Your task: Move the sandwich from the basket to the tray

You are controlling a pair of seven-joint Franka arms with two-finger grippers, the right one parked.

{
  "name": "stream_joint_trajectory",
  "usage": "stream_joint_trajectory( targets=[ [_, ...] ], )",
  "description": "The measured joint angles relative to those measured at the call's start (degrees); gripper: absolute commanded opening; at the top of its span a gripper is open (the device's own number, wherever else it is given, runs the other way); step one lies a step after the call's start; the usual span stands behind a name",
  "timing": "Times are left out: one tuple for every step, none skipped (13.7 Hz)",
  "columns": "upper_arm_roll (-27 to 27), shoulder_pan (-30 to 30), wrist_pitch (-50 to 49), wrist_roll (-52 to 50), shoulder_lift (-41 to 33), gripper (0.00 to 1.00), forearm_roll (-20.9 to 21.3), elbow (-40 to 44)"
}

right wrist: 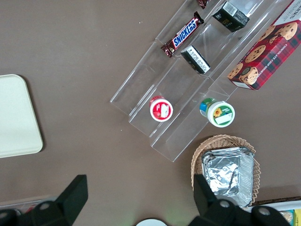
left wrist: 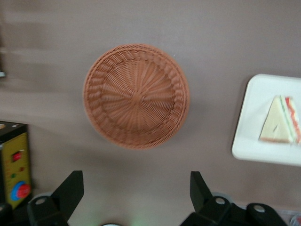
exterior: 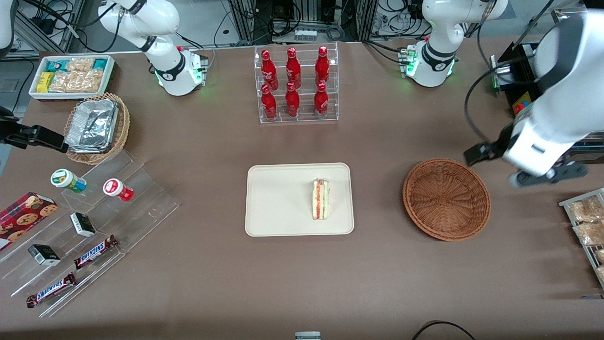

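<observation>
Sandwich: small triangular wedge of pale white bread with a red and green filling stripe, the sandwich (exterior: 321, 199) lies on the tray, toward the edge nearest the basket; cut stripe faces up in the front view; seen also from the left wrist (left wrist: 281, 122)

Tray: flat rectangular cream-coloured tray (exterior: 278, 200) with rounded corners and a low rim; sits mid-table, nearer the front camera than the bottle rack; two corners show in the left wrist view (left wrist: 249, 141)

Basket: round shallow reddish-brown woven wicker basket (exterior: 446, 199); holds nothing; beside the tray, toward the working arm's end of the table, apart from it; whole rim visible from the wrist (left wrist: 136, 96)

Gripper: left arm's black two-finger gripper (exterior: 495, 150) hangs above the table near the basket rim, toward the working arm's end; fingers (left wrist: 70, 188) spread wide apart, nothing between them

Rack: clear acrylic rack of six red bottles (exterior: 295, 84); farther from the front camera than the tray
</observation>
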Motion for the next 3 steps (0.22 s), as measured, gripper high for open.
stream_joint_trajectory(
  targets=[
    [-0.05,0.75,-1.02,2.39,-0.95,1.0,-0.01,0.32],
    [-0.06,1.44,-1.72,4.13,-1.68,1.0,-0.02,0.4],
    [-0.06,2.07,-2.56,5.36,-2.24,1.0,-0.02,0.44]
  ],
)
